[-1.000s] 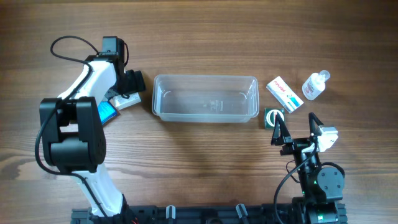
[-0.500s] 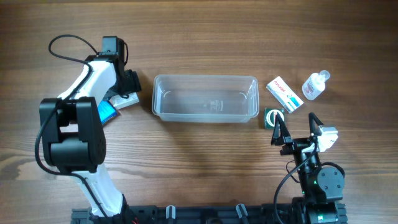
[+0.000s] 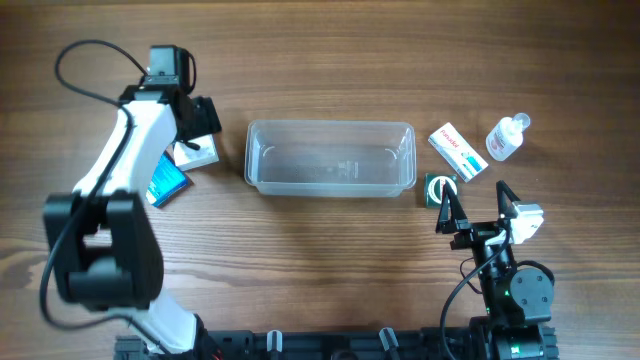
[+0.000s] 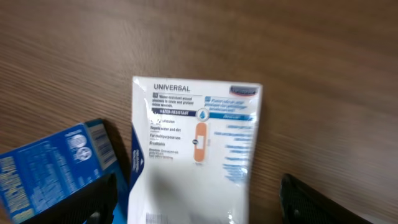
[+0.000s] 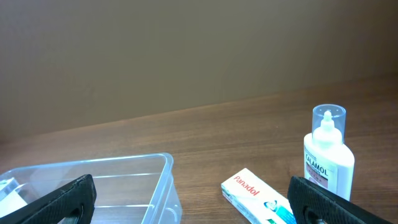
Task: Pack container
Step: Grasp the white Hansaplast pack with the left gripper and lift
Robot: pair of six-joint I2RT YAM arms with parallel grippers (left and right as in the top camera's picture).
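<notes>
The clear plastic container (image 3: 330, 180) stands empty at the table's middle; its corner also shows in the right wrist view (image 5: 163, 180). My left gripper (image 3: 198, 135) is open just left of the container, over a white plaster box (image 3: 196, 156). In the left wrist view the box (image 4: 196, 143) lies between the spread fingers (image 4: 199, 210), untouched. A blue box (image 3: 165, 182) lies beside it and also shows in the left wrist view (image 4: 50, 165). My right gripper (image 3: 475, 208) is open and empty, right of the container; its wrist view (image 5: 196, 208) shows nothing between the fingers.
A white Panadol box (image 3: 458, 150) (image 5: 258, 196) and a small white Calamol bottle (image 3: 507, 137) (image 5: 326, 162) lie right of the container. A small green item (image 3: 438, 188) sits by the right gripper's fingertip. The left arm's black cable loops at the back left.
My left arm has swung left and back, with its gripper moving a little farther from the container above the white box. The right arm has not moved.
</notes>
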